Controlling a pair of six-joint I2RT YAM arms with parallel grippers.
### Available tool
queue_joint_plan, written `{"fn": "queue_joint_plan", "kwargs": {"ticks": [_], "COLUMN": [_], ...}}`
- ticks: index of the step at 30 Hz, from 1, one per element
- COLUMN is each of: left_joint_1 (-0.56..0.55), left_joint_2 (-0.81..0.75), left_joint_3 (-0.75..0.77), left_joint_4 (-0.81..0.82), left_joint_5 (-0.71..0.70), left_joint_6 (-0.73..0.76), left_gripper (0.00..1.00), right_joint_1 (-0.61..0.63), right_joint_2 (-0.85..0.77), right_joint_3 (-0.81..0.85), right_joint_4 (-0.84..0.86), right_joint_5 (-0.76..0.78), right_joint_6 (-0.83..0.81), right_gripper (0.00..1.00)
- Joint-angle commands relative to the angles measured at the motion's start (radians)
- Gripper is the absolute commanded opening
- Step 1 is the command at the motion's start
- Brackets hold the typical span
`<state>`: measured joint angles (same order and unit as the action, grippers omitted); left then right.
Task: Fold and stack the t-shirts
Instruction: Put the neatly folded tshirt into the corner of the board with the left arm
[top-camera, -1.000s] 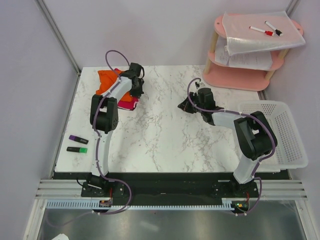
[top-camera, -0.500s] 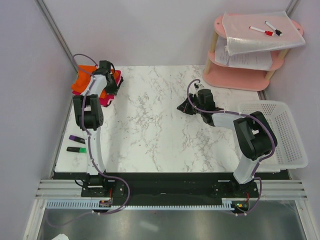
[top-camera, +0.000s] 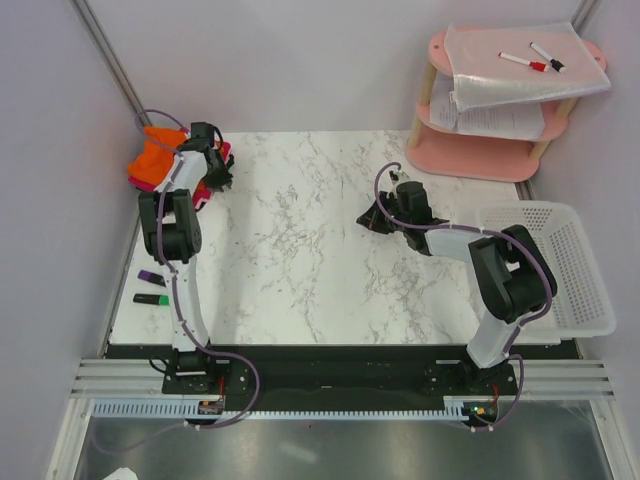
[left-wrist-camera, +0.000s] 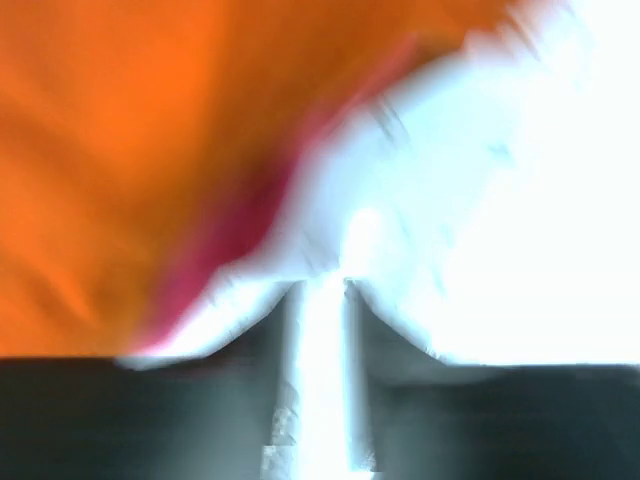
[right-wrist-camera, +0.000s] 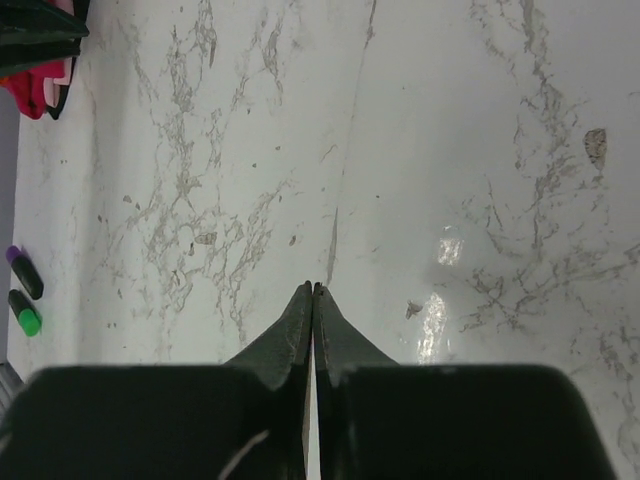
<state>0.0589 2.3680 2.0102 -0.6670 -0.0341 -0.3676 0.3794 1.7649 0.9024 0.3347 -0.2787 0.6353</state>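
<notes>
Top external view: orange t-shirt (top-camera: 150, 158) bunched at the far-left corner of the table (top-camera: 300, 250); cannot tell whether it overhangs the edge. Magenta t-shirt (right-wrist-camera: 30, 90) lies under it, mostly hidden by the orange cloth and the left arm (top-camera: 165, 215); only slivers show. Left gripper (top-camera: 213, 168) is right at the pile; contact cannot be judged.

Left wrist view is badly smeared: orange at upper left, a magenta streak beside it. The fingers (left-wrist-camera: 260, 400) stand a narrow gap apart, with bright table between them and nothing gripped.

Right gripper (right-wrist-camera: 313, 290) is mid-table, well apart from the shirts, tips pressed together and empty. The right wrist view cuts off the magenta cloth at its top-left corner.
</notes>
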Motion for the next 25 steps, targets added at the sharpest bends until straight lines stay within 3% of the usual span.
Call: {"fn": "queue_joint_plan", "kwargs": {"ticks": [1, 3, 4, 6, 10, 13, 18, 25], "left_joint_1": [-0.119, -0.162, -0.174, -0.217, -0.292, -0.34, -0.389, -0.41], "left_joint_2": [-0.243, -0.34, -0.37, -0.461, -0.591, -0.691, -0.861, -0.947], "left_joint_3": [-0.167, -0.232, -0.298, -0.39, -0.53, -0.66, -0.943, -1.117], "left_joint_4": [0.128, 0.174, 0.193, 0.245, 0.29, 0.326, 0.44, 0.517], "left_joint_5": [-0.013, -0.013, -0.004, 0.013, 0.013, 0.0, -0.001, 0.023], "left_joint_6": [0.01, 0.021, 0.024, 0.042, 0.093, 0.088, 0.027, -0.004], "left_gripper": [0.75, 0.92, 0.95, 1.0, 1.0, 1.0, 1.0, 1.0], "right_joint_1": [-0.002, -0.002, -0.002, -0.004, -0.002, -0.002, -0.004, -0.004], "right_joint_2": [-0.088, -0.117, -0.128, -0.162, -0.238, -0.31, -0.426, -0.532], "right_joint_3": [0.046, 0.061, 0.064, 0.072, 0.047, 0.001, -0.117, -0.229], "right_joint_4": [-0.066, -0.124, -0.144, -0.198, -0.266, -0.282, -0.293, -0.296], "right_joint_5": [0.09, 0.13, 0.171, 0.205, 0.332, 0.394, 0.483, 0.506], "right_joint_6": [-0.098, -0.161, -0.178, -0.232, -0.298, -0.33, -0.319, -0.293], "right_gripper": [0.09, 0.19, 0.24, 0.47, 0.79, 0.98, 0.98, 0.98]}}
